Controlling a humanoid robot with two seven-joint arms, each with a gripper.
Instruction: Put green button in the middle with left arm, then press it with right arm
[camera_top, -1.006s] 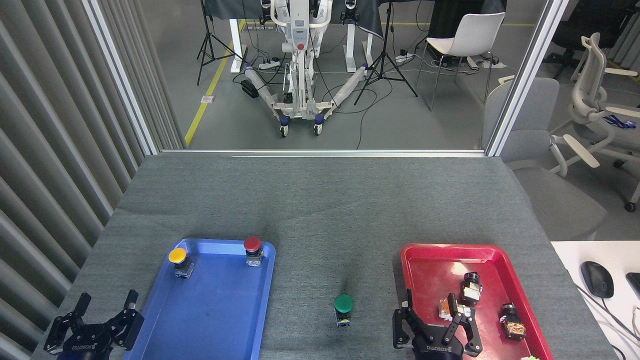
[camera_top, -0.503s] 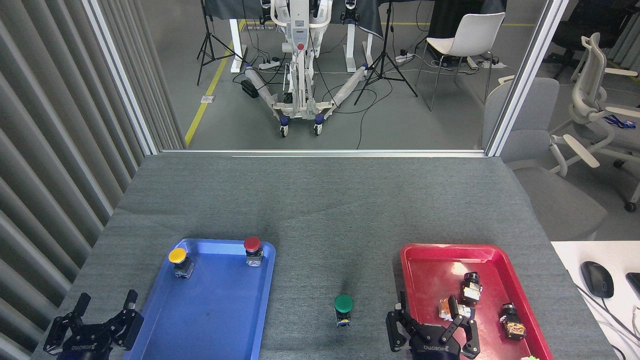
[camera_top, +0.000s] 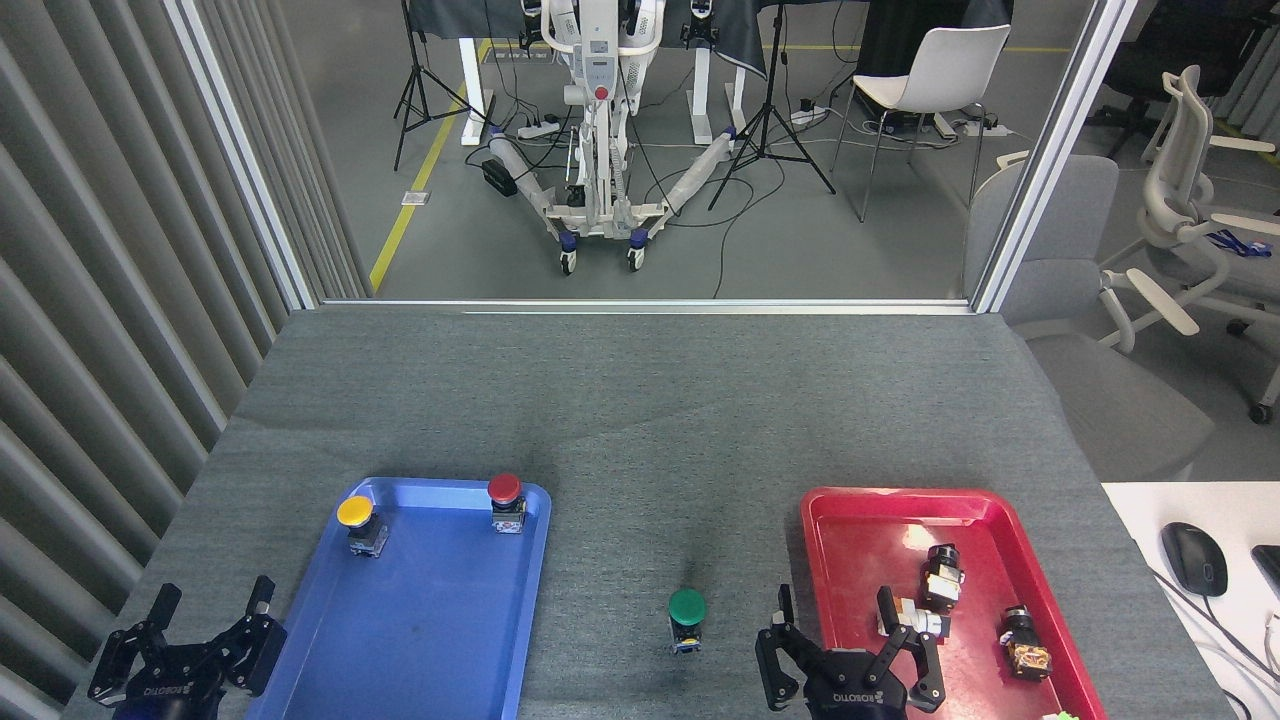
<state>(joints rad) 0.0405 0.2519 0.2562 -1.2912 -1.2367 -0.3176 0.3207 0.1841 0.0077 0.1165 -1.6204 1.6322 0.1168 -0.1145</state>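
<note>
The green button (camera_top: 687, 619) stands upright on the bare grey cloth of the middle (camera_top: 650, 560), between the two trays. My right gripper (camera_top: 833, 622) is open at the bottom edge, a short way right of the button, its fingers over the red tray's left rim; nothing sits between them. At the bottom left corner my left gripper (camera_top: 210, 608) is open and empty, just left of the blue tray.
The blue tray (camera_top: 420, 640) carries a yellow button (camera_top: 358, 525) and a red button (camera_top: 506, 501) at its far end. Several small parts lie in the red tray (camera_top: 860, 540). A computer mouse (camera_top: 1194, 557) rests on the white desk at right.
My right gripper has shifted left toward the green button and a little lower in view. The left gripper and the button have stayed put.
</note>
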